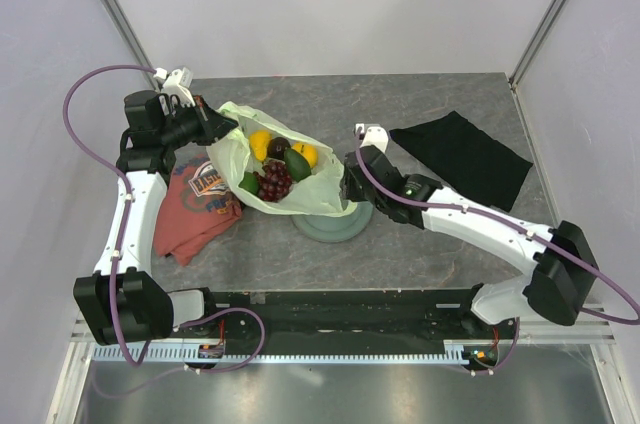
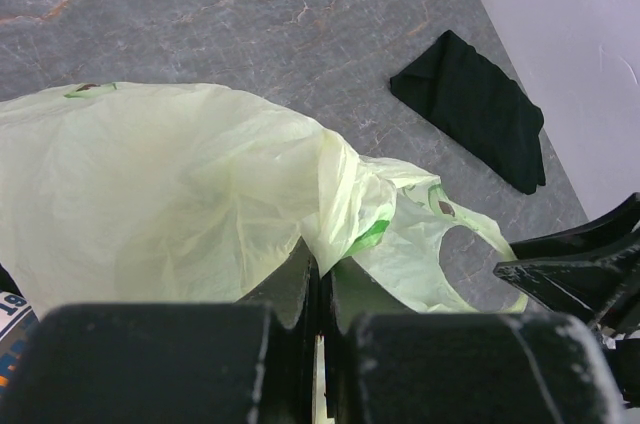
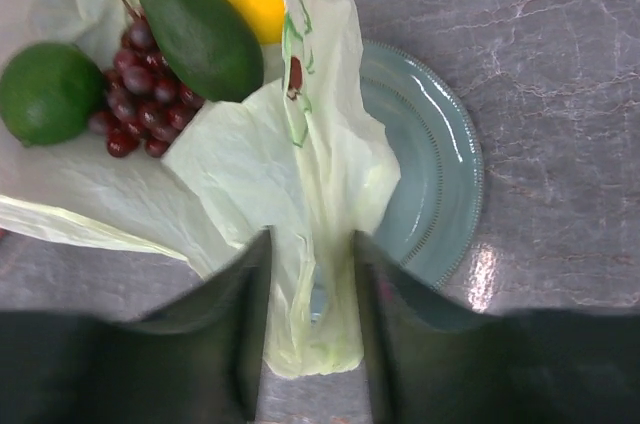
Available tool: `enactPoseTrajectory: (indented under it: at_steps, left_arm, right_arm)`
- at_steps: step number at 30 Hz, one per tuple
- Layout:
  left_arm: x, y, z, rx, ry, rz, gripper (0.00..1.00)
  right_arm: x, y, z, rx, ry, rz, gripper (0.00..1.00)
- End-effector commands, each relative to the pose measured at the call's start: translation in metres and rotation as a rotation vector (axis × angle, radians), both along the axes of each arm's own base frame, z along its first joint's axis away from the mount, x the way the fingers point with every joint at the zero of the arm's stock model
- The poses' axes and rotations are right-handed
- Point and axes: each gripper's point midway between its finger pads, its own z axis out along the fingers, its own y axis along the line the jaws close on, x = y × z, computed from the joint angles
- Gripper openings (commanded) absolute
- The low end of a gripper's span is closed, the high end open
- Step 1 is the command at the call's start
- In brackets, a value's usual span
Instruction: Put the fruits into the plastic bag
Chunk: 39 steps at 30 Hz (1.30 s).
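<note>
The left tool (image 2: 320,269) is pressed together on a fold of the rim of the plastic bag (image 1: 300,202), at the upper left of the overhead view, holding that side up. The right tool (image 3: 310,244) sits at the bag's opposite, lower-right edge. Its jaws stand apart with a bunched strip of plastic running between them, not visibly pinched.

The bag lies on the tabletop (image 1: 420,244) between the two tools, its lower-right part draped over the plate (image 3: 440,174). Its mouth stretches along a line from upper left to lower right. The fruits (image 1: 290,166) lie inside that mouth: the grape bunch (image 3: 140,94), the dark green oval one (image 3: 200,32), a round green one and yellow ones behind.

In the right wrist view they lie toward the upper left of the tool, and no fruit shows outside the bag. The filling looks done. What follows likely turns on the right tool, the nearer to the loose edge, closing on the plastic directly between its jaws.
</note>
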Motion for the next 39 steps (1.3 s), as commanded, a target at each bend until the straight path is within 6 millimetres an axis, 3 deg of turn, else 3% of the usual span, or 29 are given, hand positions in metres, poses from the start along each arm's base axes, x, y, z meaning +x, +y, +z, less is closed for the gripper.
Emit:
enactPoseTrajectory:
  at_steps: [1,3,4,5,7,8,11,13,17,24,27,29,30,31,32,33,36,38,39]
  left_arm:
    - [0.004,0.003,0.009,0.012,-0.045,-0.003,0.01]
    - [0.008,0.004,0.002,0.010,-0.031,0.001,0.02]
    - [0.011,0.004,-0.001,0.010,-0.023,0.005,0.02]
    - [0.014,0.005,0.002,0.008,-0.022,0.009,0.02]
    - [0.020,0.005,0.000,-0.013,0.007,0.009,0.02]
    - [0.023,0.005,0.008,-0.018,-0.004,0.010,0.02]
    - [0.027,0.004,0.020,-0.035,-0.024,0.015,0.02]
    - [0.028,0.004,0.023,-0.037,-0.026,0.017,0.02]
    - [0.028,0.003,0.019,-0.040,-0.018,0.007,0.02]
    - [0.031,-0.003,0.022,-0.080,-0.006,-0.026,0.02]
    - [0.033,-0.006,0.040,-0.102,-0.031,-0.039,0.01]
    - [0.034,-0.008,0.057,-0.127,-0.049,-0.046,0.01]
    - [0.036,-0.009,0.080,-0.131,-0.098,-0.055,0.02]
    - [0.036,-0.010,0.092,-0.140,-0.117,-0.061,0.02]
    - [0.034,-0.013,0.104,-0.163,-0.127,-0.073,0.01]
    - [0.035,-0.013,0.126,-0.168,-0.177,-0.079,0.01]
    - [0.034,-0.014,0.155,-0.234,-0.209,-0.096,0.02]
    - [0.035,-0.013,0.166,-0.286,-0.219,-0.116,0.02]
    - [0.039,-0.011,0.162,-0.300,-0.202,-0.116,0.02]
  right_arm:
    - [0.005,0.020,0.000,0.080,0.022,0.031,0.12]
    - [0.020,0.026,0.025,0.105,-0.029,0.047,0.00]
    - [0.025,0.029,0.036,0.115,-0.048,0.065,0.00]
    - [0.040,0.031,0.071,0.155,-0.105,0.064,0.00]
    - [0.056,0.032,0.099,0.158,-0.167,0.095,0.00]
    - [0.069,0.029,0.135,0.195,-0.231,0.086,0.00]
    - [0.086,0.023,0.171,0.189,-0.296,0.097,0.00]
    - [0.086,0.019,0.173,0.162,-0.304,0.097,0.00]
    - [0.082,0.008,0.147,0.114,-0.266,0.088,0.00]
    - [0.099,0.005,0.150,0.085,-0.303,0.067,0.00]
    - [0.110,0.010,0.169,0.096,-0.340,0.076,0.00]
    - [0.118,0.011,0.202,0.113,-0.406,0.079,0.00]
    - [0.121,0.010,0.214,0.118,-0.431,0.073,0.00]
    - [0.124,0.009,0.242,0.141,-0.481,0.064,0.00]
    - [0.126,0.007,0.256,0.149,-0.512,0.058,0.00]
    - [0.127,0.001,0.283,0.163,-0.565,0.040,0.00]
    - [0.133,-0.007,0.310,0.165,-0.628,0.011,0.00]
    - [0.142,-0.009,0.308,0.161,-0.629,-0.003,0.00]
    - [0.146,-0.011,0.305,0.157,-0.624,-0.008,0.00]
